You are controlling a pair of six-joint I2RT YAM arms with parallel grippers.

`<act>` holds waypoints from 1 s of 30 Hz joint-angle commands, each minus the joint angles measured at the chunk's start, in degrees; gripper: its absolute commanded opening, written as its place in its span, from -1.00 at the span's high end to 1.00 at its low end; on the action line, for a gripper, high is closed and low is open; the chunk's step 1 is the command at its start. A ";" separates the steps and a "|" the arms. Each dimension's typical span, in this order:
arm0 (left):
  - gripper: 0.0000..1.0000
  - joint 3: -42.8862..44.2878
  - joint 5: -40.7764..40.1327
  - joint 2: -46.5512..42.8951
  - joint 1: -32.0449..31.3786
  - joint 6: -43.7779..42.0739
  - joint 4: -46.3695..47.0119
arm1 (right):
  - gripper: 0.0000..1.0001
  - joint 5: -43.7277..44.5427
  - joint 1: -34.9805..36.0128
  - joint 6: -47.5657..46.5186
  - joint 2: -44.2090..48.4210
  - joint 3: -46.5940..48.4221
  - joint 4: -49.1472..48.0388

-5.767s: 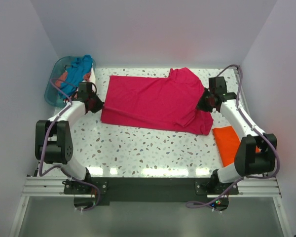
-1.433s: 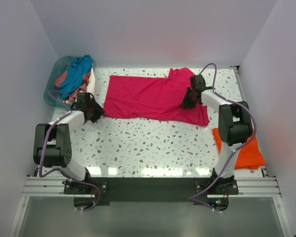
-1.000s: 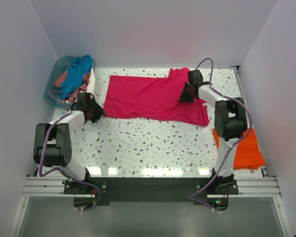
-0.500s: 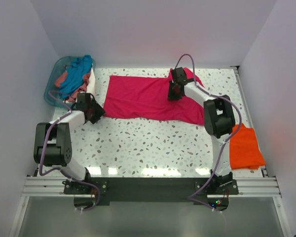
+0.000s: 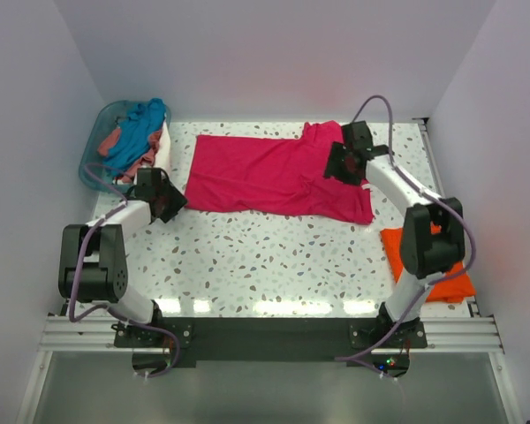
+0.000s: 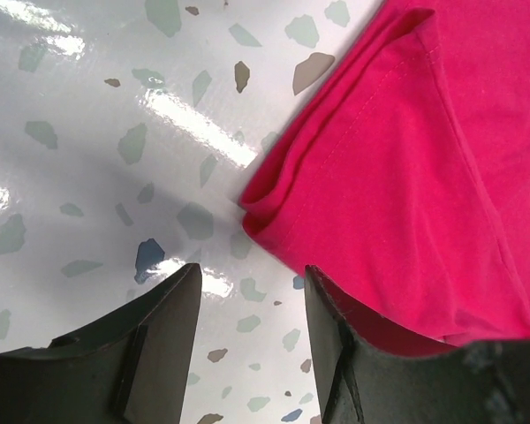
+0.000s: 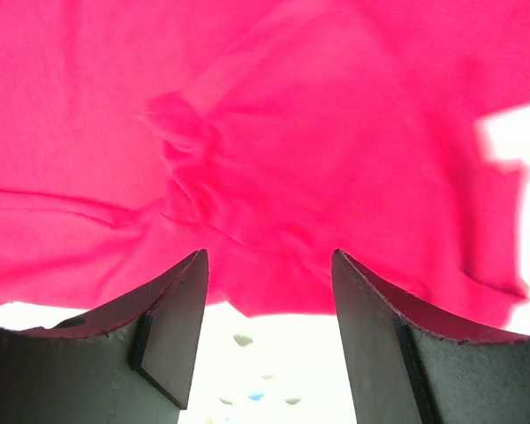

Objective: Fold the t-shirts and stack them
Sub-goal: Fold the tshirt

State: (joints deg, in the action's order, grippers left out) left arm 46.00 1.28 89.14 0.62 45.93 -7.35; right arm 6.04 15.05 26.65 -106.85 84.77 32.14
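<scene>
One magenta tee (image 5: 274, 177) spread on tabletop (image 5: 265, 265). One orange tee (image 5: 424, 265). One teal basin (image 5: 102, 163) (several bunched tees inside, count unclear). Two arms.

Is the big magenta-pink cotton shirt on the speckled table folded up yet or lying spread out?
Partly folded. The magenta-pink shirt lies as a long flat band, its left edge doubled over in the left wrist view, its right end rumpled and unfolded.
</scene>
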 commanded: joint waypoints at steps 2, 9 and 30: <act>-0.08 1.46 -0.40 2.61 -0.18 0.56 2.87 | -0.22 -0.51 -3.88 3.14 12.86 -12.06 -0.32; -0.07 3.74 -1.10 7.00 -0.10 1.79 3.84 | -0.22 -3.32 -9.68 4.37 22.55 -28.69 -3.93; 0.59 5.42 -3.74 9.12 -2.03 0.56 2.17 | 0.41 -3.32 -14.52 6.48 14.65 -31.60 -11.66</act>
State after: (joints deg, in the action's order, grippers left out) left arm 50.06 -0.97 97.76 -0.91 47.24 -4.38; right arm 3.01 1.28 32.47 -91.20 51.99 23.35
